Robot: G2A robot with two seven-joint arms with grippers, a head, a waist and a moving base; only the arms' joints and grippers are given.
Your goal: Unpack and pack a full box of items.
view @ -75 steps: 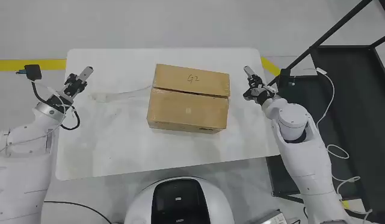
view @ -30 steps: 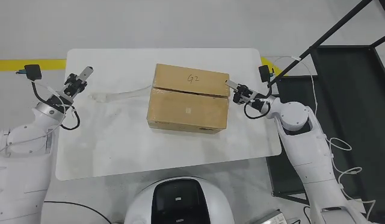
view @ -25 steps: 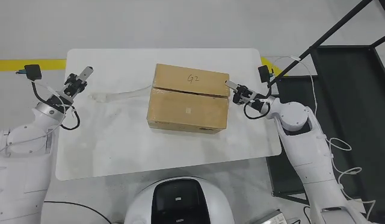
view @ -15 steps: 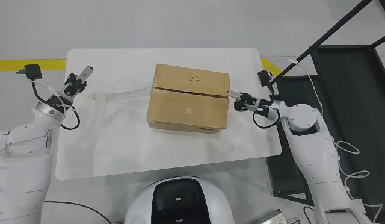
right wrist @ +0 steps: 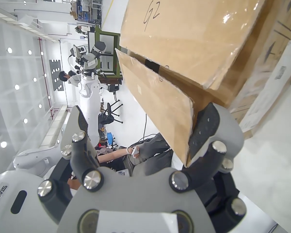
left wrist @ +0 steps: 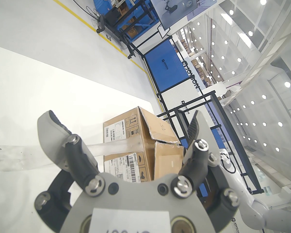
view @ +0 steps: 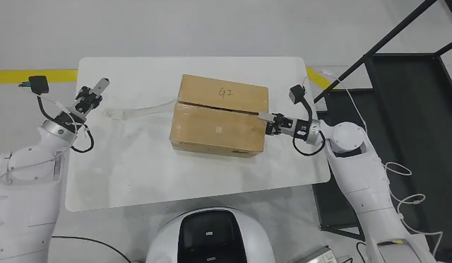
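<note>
- Up top, mid-tabletop (view: 141,171), the box (view: 220,114) is sitting; the right gripper (view: 269,124) is nosing at its side edge, and the left gripper (view: 96,92) is hanging well apart.
- Left wrist: jaws are gaping, gripping nothing.
- Right wrist: jaws are standing apart around the near flap (right wrist: 157,103). Cardboard's looking stiff and the box is probably heavy if full, so I'd be pinching that flap edge.

We count one cardboard box (view: 220,114) with two top flaps, a far flap (view: 224,93) and a near flap (view: 215,129). There is one white table (view: 141,171) and one strip of clear tape (view: 138,111). We count two grippers, the left gripper (view: 100,88) and the right gripper (view: 268,119).
</note>
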